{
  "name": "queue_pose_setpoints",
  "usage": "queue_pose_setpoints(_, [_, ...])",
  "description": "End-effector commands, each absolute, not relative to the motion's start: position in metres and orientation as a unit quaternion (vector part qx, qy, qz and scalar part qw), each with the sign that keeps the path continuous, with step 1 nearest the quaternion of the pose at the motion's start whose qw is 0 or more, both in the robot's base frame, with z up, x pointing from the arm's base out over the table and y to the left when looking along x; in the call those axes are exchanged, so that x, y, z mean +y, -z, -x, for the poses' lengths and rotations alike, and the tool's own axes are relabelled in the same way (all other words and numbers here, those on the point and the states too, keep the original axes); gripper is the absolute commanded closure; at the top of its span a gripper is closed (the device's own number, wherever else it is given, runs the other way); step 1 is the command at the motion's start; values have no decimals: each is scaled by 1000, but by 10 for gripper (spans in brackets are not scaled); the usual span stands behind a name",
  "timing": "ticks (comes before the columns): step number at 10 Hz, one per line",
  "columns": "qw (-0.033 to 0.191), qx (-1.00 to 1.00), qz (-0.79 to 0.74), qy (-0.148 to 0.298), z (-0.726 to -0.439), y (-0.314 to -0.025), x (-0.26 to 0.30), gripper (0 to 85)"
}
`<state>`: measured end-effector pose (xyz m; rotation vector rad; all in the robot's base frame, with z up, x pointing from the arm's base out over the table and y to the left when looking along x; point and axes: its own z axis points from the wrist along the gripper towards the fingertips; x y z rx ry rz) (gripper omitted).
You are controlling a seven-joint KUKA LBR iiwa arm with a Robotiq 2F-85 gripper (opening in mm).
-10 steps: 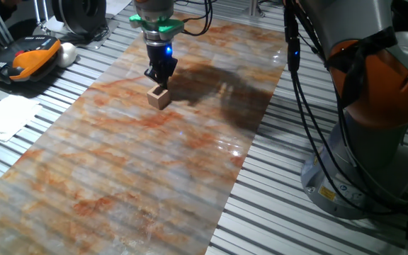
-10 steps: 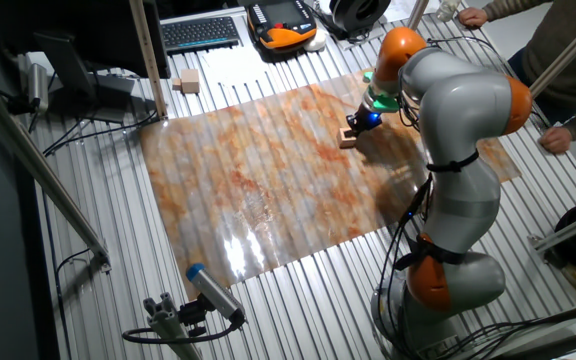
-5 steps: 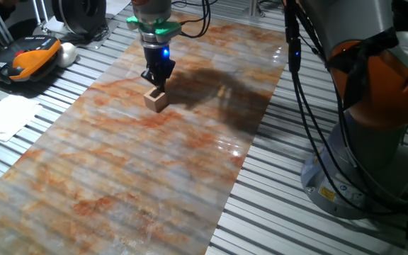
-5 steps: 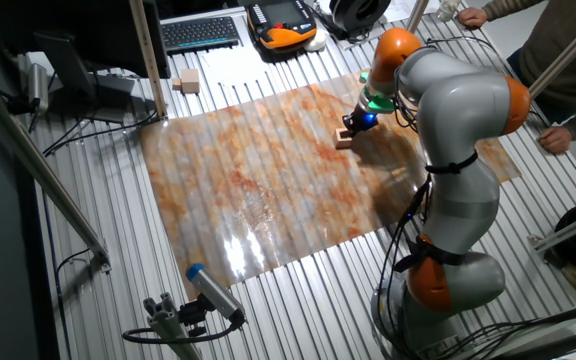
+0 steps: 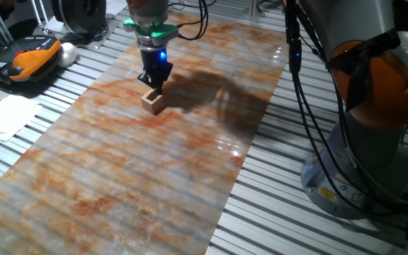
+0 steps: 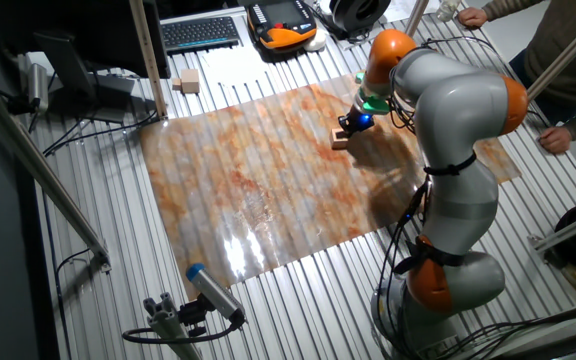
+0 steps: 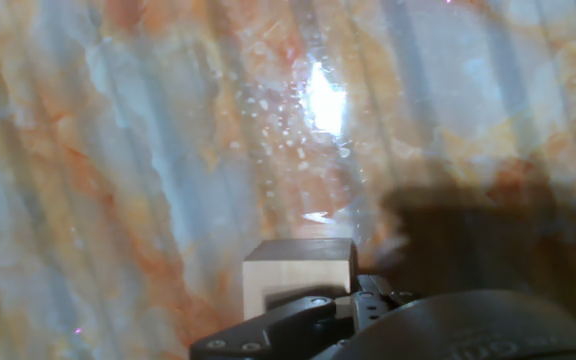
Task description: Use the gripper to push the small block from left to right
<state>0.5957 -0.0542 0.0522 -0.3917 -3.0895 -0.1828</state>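
The small block (image 5: 153,103) is a light-tan wooden cube on the marbled orange-grey mat (image 5: 140,177), toward its far end. My gripper (image 5: 152,84) points straight down with its tips against the block's far side and its fingers together, nothing between them. From the other fixed view, the small block (image 6: 340,141) lies just left of the gripper (image 6: 349,127). The hand view shows the small block (image 7: 298,272) right in front of the gripper (image 7: 338,305), touching it.
An orange-and-black handheld device (image 5: 21,59) and white papers (image 5: 4,117) lie on the slatted table to the mat's left. The arm's base (image 5: 374,142) stands at the right. A keyboard (image 6: 200,33), a small tan object (image 6: 188,81) and a person's hands (image 6: 553,135) border the mat.
The gripper and the block have slid together a short way across the mat, leftward and slightly nearer in the first fixed view. The gripper has stayed against the block.
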Motion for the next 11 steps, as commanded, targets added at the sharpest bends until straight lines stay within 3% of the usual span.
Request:
queue_pose_setpoints(1, [10, -990, 127, 57, -595, -51, -51, 850])
queue_pose_setpoints(11, [2, -989, 140, 52, -601, -49, -33, 850])
